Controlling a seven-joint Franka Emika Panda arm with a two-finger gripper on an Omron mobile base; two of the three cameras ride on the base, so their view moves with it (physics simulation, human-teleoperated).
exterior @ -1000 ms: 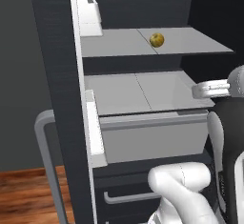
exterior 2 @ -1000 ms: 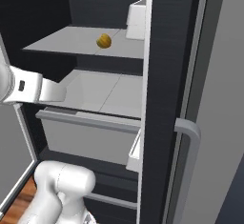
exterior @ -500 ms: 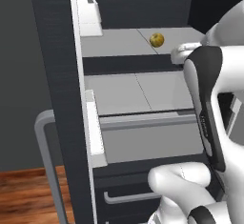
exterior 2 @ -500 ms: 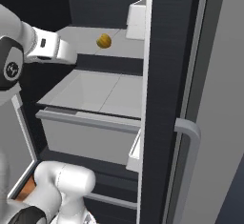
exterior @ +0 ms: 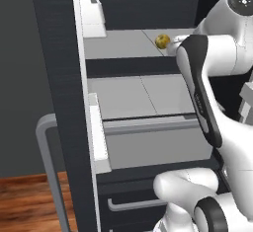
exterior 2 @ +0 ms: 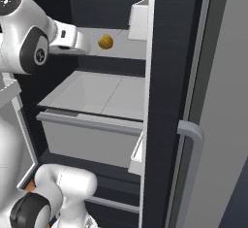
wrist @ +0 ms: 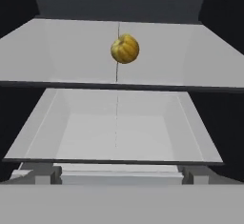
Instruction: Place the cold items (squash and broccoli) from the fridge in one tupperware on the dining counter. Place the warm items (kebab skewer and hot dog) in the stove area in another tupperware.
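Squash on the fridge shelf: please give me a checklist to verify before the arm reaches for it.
1. Fridge door open, shelf reachable: ok.
2. Squash in sight, alone on the upper shelf: ok.
3. Squash roughly centred in the hand view: ok.
4. Gripper open and empty: ok by the hand view, where nothing sits between the tips.
5. Gripper close enough to close on the squash: not ok, it is apart from it.
6. Broccoli located: cannot tell from these views.
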